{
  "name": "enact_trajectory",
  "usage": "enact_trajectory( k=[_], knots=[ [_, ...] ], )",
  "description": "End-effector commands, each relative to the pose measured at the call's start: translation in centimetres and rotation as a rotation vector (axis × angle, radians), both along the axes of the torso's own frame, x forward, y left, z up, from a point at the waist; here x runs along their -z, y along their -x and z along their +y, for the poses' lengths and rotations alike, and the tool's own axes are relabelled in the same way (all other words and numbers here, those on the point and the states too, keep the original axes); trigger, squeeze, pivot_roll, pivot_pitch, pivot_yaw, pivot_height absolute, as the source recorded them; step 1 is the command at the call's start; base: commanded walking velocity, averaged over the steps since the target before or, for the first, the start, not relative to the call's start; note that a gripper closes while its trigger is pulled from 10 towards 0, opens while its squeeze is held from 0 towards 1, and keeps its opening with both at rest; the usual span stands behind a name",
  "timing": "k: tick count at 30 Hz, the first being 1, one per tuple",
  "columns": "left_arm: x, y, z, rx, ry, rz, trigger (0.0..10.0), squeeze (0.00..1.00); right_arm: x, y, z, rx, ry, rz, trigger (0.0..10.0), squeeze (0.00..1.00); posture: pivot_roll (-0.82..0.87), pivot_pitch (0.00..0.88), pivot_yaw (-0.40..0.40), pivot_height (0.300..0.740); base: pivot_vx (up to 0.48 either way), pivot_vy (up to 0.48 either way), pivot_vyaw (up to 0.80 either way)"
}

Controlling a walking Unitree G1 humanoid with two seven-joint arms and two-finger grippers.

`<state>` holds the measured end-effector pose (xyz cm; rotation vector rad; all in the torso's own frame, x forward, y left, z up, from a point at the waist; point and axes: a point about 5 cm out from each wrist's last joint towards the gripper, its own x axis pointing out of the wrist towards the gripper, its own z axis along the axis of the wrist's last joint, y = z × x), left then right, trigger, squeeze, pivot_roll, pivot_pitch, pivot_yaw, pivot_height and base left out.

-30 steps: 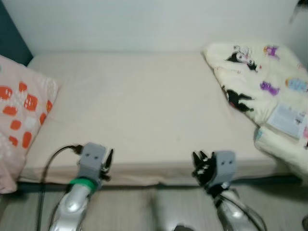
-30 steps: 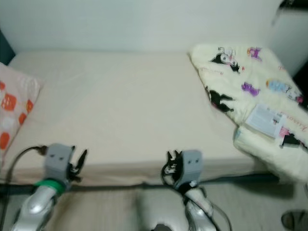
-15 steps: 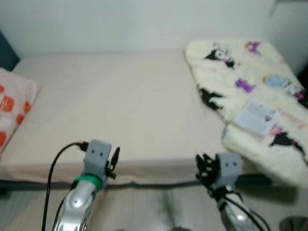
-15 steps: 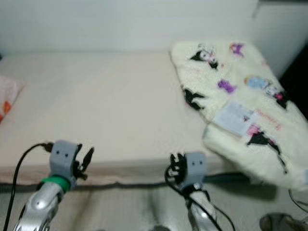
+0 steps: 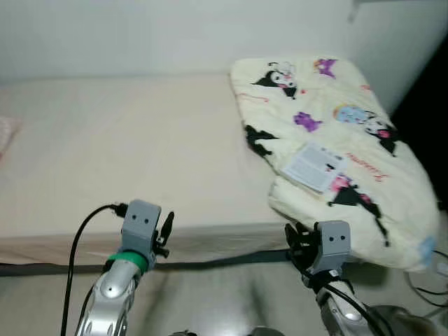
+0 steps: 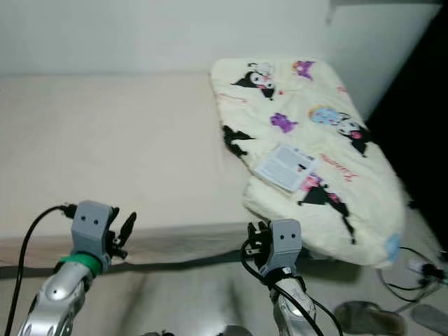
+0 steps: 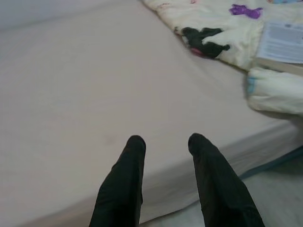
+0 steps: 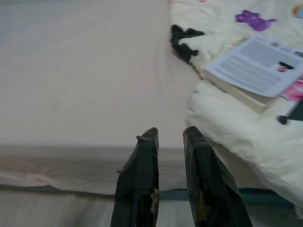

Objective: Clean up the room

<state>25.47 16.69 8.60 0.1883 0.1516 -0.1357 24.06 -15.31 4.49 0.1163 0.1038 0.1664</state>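
Blanket (image 5: 329,147) on bed (image 5: 126,154), ahead-right of right tool (image 8: 170,137); both tools, left (image 7: 163,142) included, slightly parted, empty

Low bed (image 5: 126,140) with plain beige sheet, set against a pale wall (image 5: 175,35). Grey floor (image 6: 196,294) below; dark gap (image 6: 427,105) at the right.

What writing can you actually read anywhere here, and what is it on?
Book lying on the blanket: lines of small print, too blurred to read.
Red script on the blanket near the book: cursive lettering, too small to read.
No other words, numbers or brand marks can be read.
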Motion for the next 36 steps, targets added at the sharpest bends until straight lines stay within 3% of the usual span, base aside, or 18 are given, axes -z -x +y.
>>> enact_trajectory(
  k=[1, 12, 17, 36],
  knots=[
    [0.56, 0.11, 0.4, -0.021, -0.011, 0.034, 10.0, 0.0, 0.34, 0.32, 0.31, -0.003, -0.02, 0.023, 10.0, 0.0, -0.1, 0.043, 0.047, 0.74, 0.465, 0.0, 0.0],
    [0.42, -0.25, 0.17, -0.009, -0.008, 0.03, 10.0, 0.0, 0.51, 0.45, 0.28, 0.003, -0.024, 0.036, 10.0, 0.0, -0.1, 0.043, 0.053, 0.74, 0.468, 0.0, 0.0],
    [0.38, -0.33, 0.19, -0.01, -0.004, 0.035, 10.0, 0.0, 0.52, 0.36, 0.12, 0.013, -0.024, 0.04, 10.0, 0.0, -0.1, 0.04, 0.054, 0.74, 0.455, 0.0, -0.71],
    [0.06, -0.59, 0.45, -0.017, 0.008, 0.023, 10.0, 0.0, 0.59, 0.04, 0.69, -0.033, -0.019, 0.047, 10.0, 0.0, -0.1, 0.025, 0.056, 0.74, 0.0, 0.0, 0.0]
  ],
)
